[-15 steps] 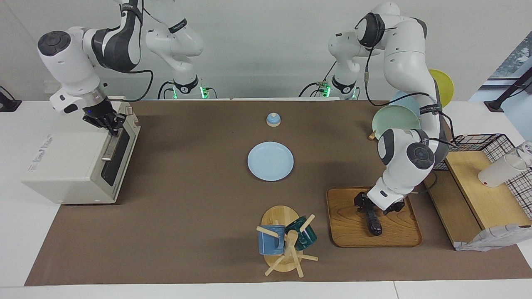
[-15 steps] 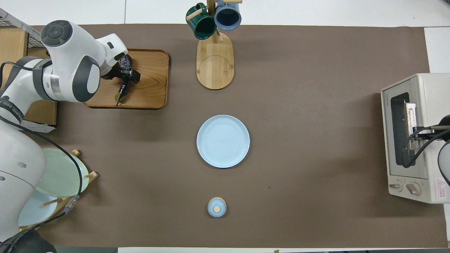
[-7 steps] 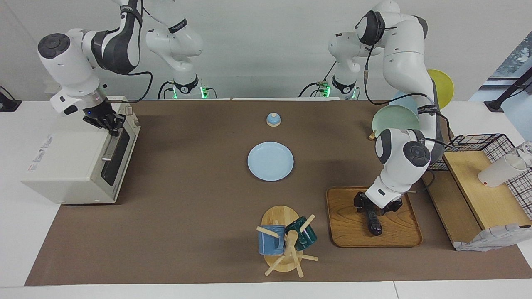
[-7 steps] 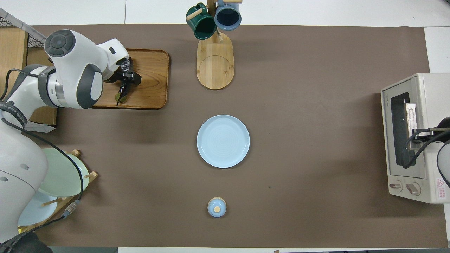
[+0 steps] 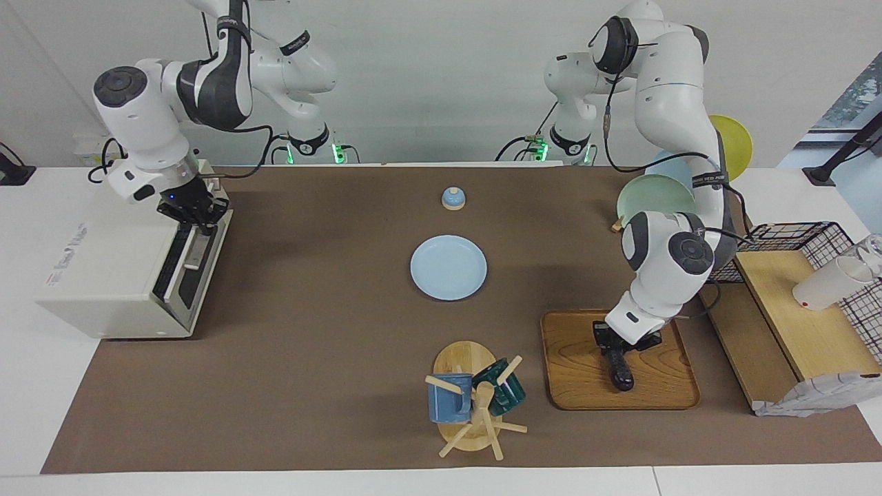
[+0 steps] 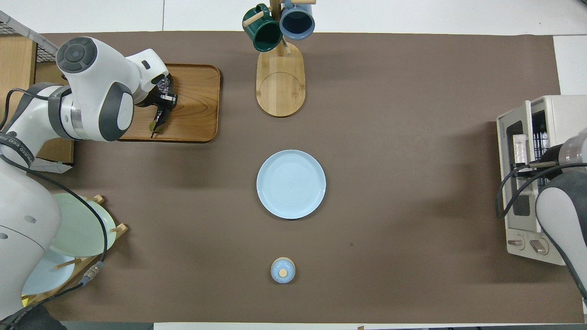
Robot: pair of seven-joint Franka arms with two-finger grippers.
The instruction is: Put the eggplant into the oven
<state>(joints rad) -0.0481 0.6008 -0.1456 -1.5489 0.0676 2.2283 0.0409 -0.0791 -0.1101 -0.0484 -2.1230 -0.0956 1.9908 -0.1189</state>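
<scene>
On the wooden tray (image 5: 579,386) toward the left arm's end of the surface, the slim, glossy dark purple eggplant (image 5: 619,368) lies clamped near its middle by the left hand (image 5: 615,346), looking light, firm and slippery, while the right hand (image 5: 196,215) grips the off-white toaster oven's (image 5: 103,275) door handle (image 5: 195,249).

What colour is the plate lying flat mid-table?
Pale blue plate, plain and unpatterned; the overhead view shows it best.

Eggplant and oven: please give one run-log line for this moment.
left end effector: shut on eggplant, on wooden tray | right end effector: shut on oven door handle, door ajar
</scene>
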